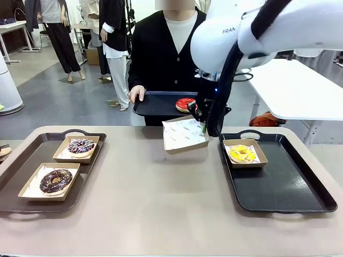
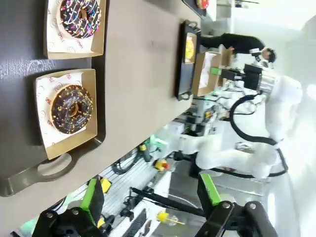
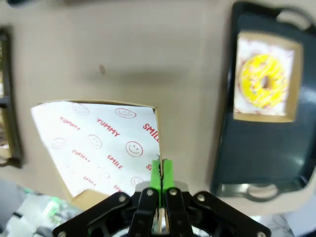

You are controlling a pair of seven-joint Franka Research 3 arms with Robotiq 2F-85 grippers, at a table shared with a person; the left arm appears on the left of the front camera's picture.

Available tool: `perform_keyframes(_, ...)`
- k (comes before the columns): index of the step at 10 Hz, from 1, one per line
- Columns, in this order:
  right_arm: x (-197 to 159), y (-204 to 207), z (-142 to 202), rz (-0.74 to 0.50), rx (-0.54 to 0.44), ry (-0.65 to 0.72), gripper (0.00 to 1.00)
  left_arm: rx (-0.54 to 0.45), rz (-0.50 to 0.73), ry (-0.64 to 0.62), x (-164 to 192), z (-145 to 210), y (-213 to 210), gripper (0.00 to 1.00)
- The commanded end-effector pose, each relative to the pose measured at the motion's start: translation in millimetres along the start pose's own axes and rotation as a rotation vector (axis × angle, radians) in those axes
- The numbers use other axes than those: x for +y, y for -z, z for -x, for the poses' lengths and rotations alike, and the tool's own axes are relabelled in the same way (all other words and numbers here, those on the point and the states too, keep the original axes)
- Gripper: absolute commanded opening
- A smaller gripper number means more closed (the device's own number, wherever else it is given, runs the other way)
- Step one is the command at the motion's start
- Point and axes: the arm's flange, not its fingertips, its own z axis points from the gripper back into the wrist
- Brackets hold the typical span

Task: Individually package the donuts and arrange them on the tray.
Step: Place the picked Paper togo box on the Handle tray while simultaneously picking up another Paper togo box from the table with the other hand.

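pinched by its rim in the closed right gripper, a light, flimsy paper-lined box was held above the table's far edge, ready for the soft red-glazed donut offered on the person's tray, while the left gripper stood open.

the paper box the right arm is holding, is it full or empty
Empty. The paper box pinched by the right gripper shows only its printed liner inside, no donut. The red-glazed donut lies on the person's tray.

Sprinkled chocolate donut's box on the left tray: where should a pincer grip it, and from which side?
Grip the cardboard box by its raised near rim, coming from above on the robot's side. The donut fills the middle, and the tray wall crowds the inner side.
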Motion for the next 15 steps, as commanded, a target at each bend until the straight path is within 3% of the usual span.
perform_keyframes(1, 20.3, -4.2, -30.5, 0.05, 0.016, 0.026, 0.0, -0.022, 0.109, -0.006, 17.9, -15.4, -7.0, 1.0)
perform_keyframes(5, 21.5, -5.5, -51.2, 0.04, 0.031, 0.042, 0.0, -0.051, 0.222, -0.04, 53.6, -15.3, -4.7, 1.0)
perform_keyframes(8, 13.2, -2.6, -53.8, 0.03, 0.041, 0.066, 0.0, -0.09, 0.222, -0.053, 57.8, -7.9, -12.2, 1.0)
perform_keyframes(15, 12.8, -2.2, -52.2, 0.018, 0.035, 0.032, 0.0, -0.07, 0.202, -0.08, 62.2, -8.3, -12.5, 1.0)
